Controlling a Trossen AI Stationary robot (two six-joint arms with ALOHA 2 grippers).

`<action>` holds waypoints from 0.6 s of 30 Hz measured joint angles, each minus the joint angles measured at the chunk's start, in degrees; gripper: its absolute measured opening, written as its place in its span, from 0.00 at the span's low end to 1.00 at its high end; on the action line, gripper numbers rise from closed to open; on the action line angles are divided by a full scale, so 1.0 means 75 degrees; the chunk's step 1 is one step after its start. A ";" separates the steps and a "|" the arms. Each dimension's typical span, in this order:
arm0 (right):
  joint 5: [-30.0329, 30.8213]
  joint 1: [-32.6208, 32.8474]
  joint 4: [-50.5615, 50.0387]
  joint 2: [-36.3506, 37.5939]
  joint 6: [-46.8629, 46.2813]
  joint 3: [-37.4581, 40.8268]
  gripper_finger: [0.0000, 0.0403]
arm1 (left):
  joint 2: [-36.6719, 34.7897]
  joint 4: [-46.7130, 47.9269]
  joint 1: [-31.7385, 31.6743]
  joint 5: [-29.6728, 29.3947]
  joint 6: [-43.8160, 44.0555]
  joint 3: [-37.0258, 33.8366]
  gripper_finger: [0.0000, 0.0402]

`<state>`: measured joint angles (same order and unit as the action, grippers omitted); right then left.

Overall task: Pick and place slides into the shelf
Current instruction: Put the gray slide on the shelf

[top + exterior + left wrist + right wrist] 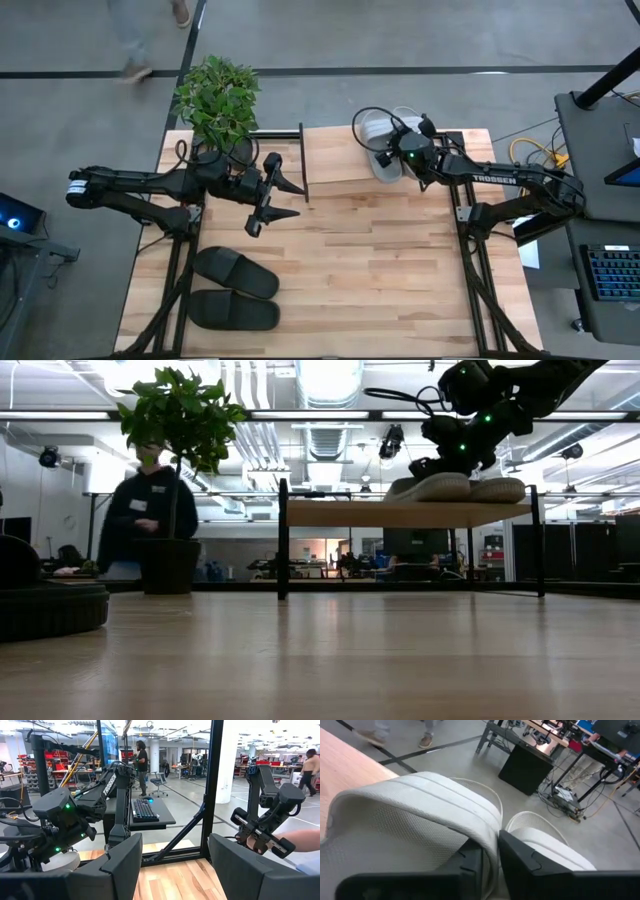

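Here the right tool pinches the strap of one white slide on the shelf, its twin just beside it. The left tool hovers spread over the desk, with both black slides well behind it.

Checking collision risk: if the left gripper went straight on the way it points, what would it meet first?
Probably the right arm or the black frame beside it: the open left gripper points level that way, well above the shelf.
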<state>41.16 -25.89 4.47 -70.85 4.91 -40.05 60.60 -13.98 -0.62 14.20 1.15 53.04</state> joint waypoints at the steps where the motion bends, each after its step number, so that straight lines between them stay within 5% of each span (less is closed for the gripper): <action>1: -0.0040 0.0000 0.0000 0.0000 -0.0063 0.0000 0.16 | 0.0000 0.0000 0.0000 0.0000 0.0000 0.0000 0.53; 18: -0.0157 0.0222 -0.1045 0.0688 -0.1053 0.0015 0.40 | 0.0000 0.0003 0.0001 0.0001 0.0000 -0.0001 0.53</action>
<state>39.99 -24.22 -3.36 -65.69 -2.98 -39.94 60.60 -13.96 -0.61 14.20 1.15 53.03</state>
